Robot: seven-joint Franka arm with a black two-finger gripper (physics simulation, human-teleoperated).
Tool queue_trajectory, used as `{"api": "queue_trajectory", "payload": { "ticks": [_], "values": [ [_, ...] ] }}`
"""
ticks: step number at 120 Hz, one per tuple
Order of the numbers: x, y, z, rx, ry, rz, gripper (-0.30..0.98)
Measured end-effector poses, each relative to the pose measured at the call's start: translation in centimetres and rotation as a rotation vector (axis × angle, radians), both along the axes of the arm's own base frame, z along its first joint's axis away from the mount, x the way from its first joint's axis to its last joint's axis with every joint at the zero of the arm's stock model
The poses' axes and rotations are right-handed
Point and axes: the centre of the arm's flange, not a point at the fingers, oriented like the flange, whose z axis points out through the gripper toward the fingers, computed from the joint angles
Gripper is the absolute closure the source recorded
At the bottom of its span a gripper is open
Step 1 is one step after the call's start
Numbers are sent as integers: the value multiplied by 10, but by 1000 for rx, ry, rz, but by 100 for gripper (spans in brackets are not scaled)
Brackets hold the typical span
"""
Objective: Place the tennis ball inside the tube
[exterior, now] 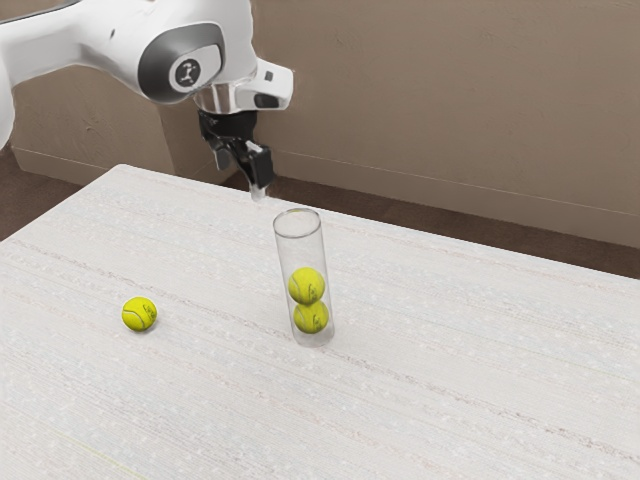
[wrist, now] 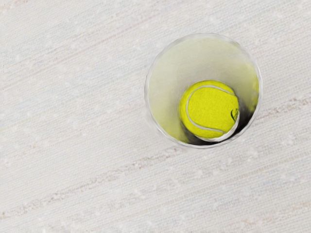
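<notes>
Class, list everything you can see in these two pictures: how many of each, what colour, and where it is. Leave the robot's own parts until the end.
Loose tennis ball: one, yellow-green, on the table, toward the exterior view's left from the tube
Tennis balls in the tube: two, yellow-green, one above the other
Tube: one, clear, upright on the table
Table: one, whitish with faint streaks, under the tube and balls
Wall: several faces, brown, behind the table
Floor: one, dark brown, beyond the table's edge
Robot arm: one, white and grey, above the table
Gripper: one, black, open, above the tube's rim
</notes>
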Motion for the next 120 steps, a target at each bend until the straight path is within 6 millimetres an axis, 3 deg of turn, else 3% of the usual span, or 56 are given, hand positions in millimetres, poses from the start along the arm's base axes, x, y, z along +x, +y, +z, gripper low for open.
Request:
{"api": "queue_trajectory", "payload": {
  "ticks": [24,49,60,69,86,96,108,120],
  "values": [
    [8,106,-12,-5,22,203,0],
    [-11,175,-97,-29,139,337,0],
    [-15,199,-120,-25,147,376,0],
    [-13,209,-134,-22,144,391,0],
    [-2,204,-158,-11,127,375,0],
    [0,216,-165,-4,108,388,0],
    [7,229,-188,20,109,403,0],
    [13,225,-196,51,94,383,0]
  ]
}}
